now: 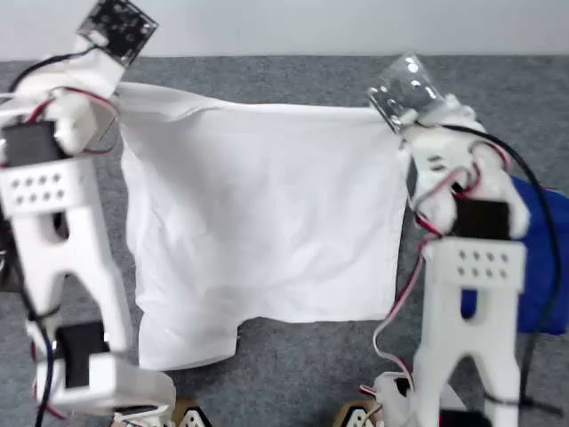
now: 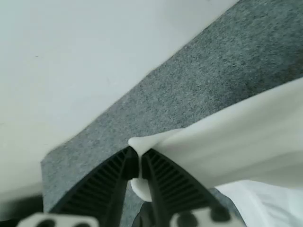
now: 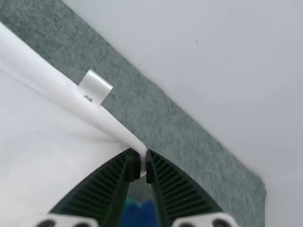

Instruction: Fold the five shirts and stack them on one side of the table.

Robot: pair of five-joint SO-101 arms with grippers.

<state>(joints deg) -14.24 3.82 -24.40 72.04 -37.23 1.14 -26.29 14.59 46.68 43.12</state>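
A white shirt hangs stretched between both arms above the grey table, its lower edge draping onto the surface near the front. My left gripper is shut on the shirt's corner at the far left. My right gripper is shut on the shirt's far right edge, where a small white label sticks out. In the high view the left arm holds the top left corner and the right arm the top right corner.
A blue garment lies on the table at the right, behind the right arm; a bit of it shows between the right fingers. Grey table cloth lies bare at the front; a pale wall runs along the back.
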